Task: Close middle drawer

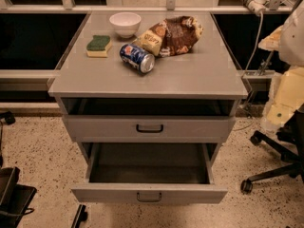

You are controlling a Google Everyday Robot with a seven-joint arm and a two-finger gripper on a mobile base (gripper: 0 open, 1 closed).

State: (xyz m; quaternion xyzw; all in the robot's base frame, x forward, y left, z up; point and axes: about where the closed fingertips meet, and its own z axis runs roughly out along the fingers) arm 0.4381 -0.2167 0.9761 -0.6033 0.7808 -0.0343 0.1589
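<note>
A speckled terrazzo floor (38, 146), beige with dark flecks, spreads under warm, dim light. At the centre stands a grey metal cabinet (71, 132) with a flat grey tabletop (190, 75). Behind it run pale metal rails (28, 74) framing dark panels (33, 37). To the right, the black star base of an office chair (268, 172) rests on casters, and a white cable (259, 27) hangs down from the upper rail. Another black caster (7, 118) shows at the left edge. The claw is in view at the right edge.
</note>
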